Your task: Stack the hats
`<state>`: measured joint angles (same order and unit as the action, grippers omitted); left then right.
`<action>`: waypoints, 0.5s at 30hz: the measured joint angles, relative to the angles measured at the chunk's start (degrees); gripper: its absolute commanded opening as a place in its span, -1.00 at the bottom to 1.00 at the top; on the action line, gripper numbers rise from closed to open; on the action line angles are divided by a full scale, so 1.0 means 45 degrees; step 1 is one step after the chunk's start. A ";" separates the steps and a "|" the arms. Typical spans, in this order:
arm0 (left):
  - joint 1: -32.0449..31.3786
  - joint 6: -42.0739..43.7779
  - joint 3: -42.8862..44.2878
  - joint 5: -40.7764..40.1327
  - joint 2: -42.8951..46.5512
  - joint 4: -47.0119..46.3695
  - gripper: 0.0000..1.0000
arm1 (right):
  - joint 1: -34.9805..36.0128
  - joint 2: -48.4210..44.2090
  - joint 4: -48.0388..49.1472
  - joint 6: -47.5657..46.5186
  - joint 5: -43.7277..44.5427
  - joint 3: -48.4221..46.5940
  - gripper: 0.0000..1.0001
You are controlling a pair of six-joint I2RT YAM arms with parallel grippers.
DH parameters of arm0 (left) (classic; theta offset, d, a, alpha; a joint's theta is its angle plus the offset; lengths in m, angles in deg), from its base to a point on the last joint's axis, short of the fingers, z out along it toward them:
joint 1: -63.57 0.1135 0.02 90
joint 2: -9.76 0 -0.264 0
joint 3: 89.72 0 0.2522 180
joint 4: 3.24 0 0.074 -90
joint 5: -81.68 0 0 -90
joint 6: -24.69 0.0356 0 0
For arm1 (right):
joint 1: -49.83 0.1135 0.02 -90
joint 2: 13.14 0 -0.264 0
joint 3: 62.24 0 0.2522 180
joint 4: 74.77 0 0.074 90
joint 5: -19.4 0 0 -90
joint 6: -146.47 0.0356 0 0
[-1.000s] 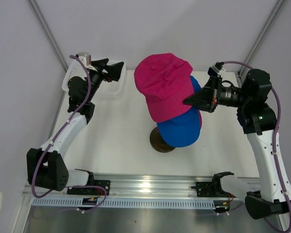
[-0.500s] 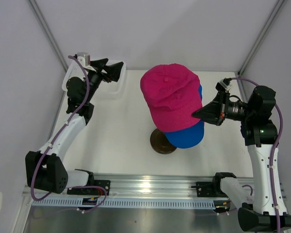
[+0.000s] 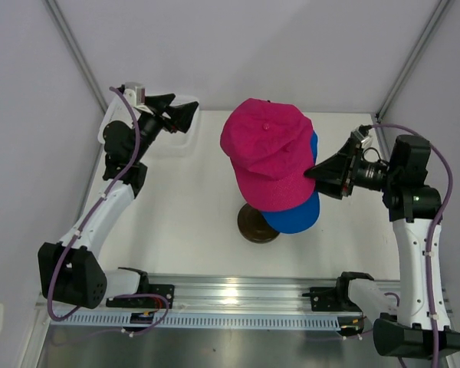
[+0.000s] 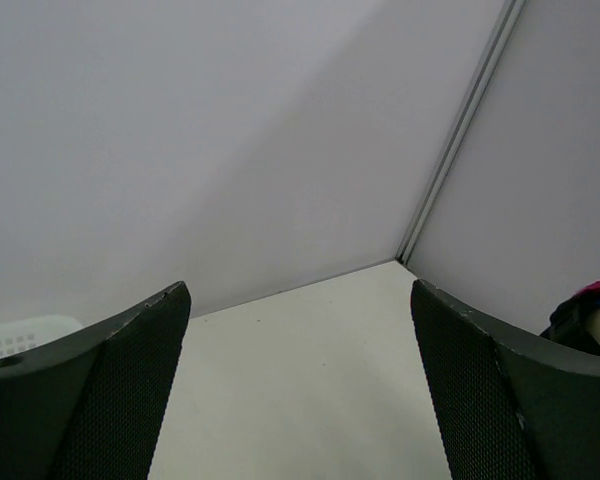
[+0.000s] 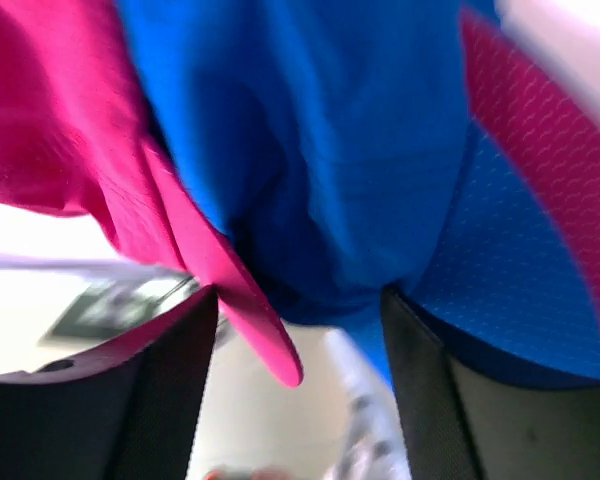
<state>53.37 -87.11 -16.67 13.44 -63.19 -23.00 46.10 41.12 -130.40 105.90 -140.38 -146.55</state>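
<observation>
- Compared with one second ago, the pink cap [image 3: 268,157] sits lower and more level. Before, it was tilted and pushed toward 11 o'clock, and much more of the blue cap [image 3: 297,218] showed under it.
- Now the pink cap covers almost all of the blue one. Only a blue crescent shows at the 4 to 5 o'clock side.
- The right gripper [image 3: 314,173] was pinched on the pink edge one second ago. Now you see in the right wrist view that its fingers [image 5: 130,400] stand apart, so the claw is open. The loose pink edge and the blue cloth hang in the gap, and neither is squeezed.
- The right arm has moved a little toward 4 o'clock. Its gripper is just beside the stack, at the 3 o'clock side.
- The left gripper [image 3: 185,116] has hardly moved. It is at the 10 o'clock corner of the table [image 3: 184,222], above the white basket [image 3: 180,144]. Its claw is wide open with nothing between the fingers.
- The two caps stand as one stack near the middle of the table, a little toward 3 o'clock. They sit above a dark round base [image 3: 251,227] that shows at the 6 o'clock side.
- The pink cap is magenta, with soft cloth panels and a small button on the crown. Its brim points toward 5 o'clock.
- The blue cap is royal blue. From close, the cloth of both caps shows a fine dotted weave.
</observation>
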 measured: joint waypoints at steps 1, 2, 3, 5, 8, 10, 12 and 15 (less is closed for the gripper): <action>0.0000 0.0000 0.0044 0.0112 0.0000 0.0044 0.86 | 0.0000 0.0204 -0.0656 -0.0680 0.0520 -0.0612 0.43; 0.0005 -0.0005 0.0078 0.0180 0.0000 0.0063 0.86 | 0.0000 0.0282 -0.1151 -0.1258 0.1137 -0.1146 0.48; 0.0005 -0.0005 0.0112 0.0223 0.0000 0.0063 0.86 | 0.0000 0.0199 -0.1428 -0.1661 0.1705 -0.1486 0.49; 0.0000 -0.0019 0.0160 0.0335 0.0000 0.0078 0.86 | -0.0015 -0.0379 -0.1520 -0.1987 0.2497 -0.1574 0.49; 0.0000 -0.0029 0.0233 0.0559 0.0024 0.0165 0.85 | -0.0015 -0.1846 -0.0947 -0.1617 0.3152 -0.0933 0.33; 0.0000 -0.0034 0.0291 0.0695 0.0117 0.0311 0.85 | -0.0015 -0.2895 -0.0267 -0.1005 0.3279 -0.0272 0.30; 0.0000 -0.0039 0.0437 0.0850 0.0228 0.0481 0.84 | 0.0000 -0.3589 0.0146 -0.0495 0.3308 0.0233 0.28; -0.0029 -0.0044 0.0622 0.0894 0.0486 0.0593 0.83 | 0.0039 -0.4153 0.0544 0.0117 0.3419 0.0894 0.29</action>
<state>53.24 -87.31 -13.87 17.46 -61.00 -20.33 46.28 22.43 -127.95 106.43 -124.99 -142.53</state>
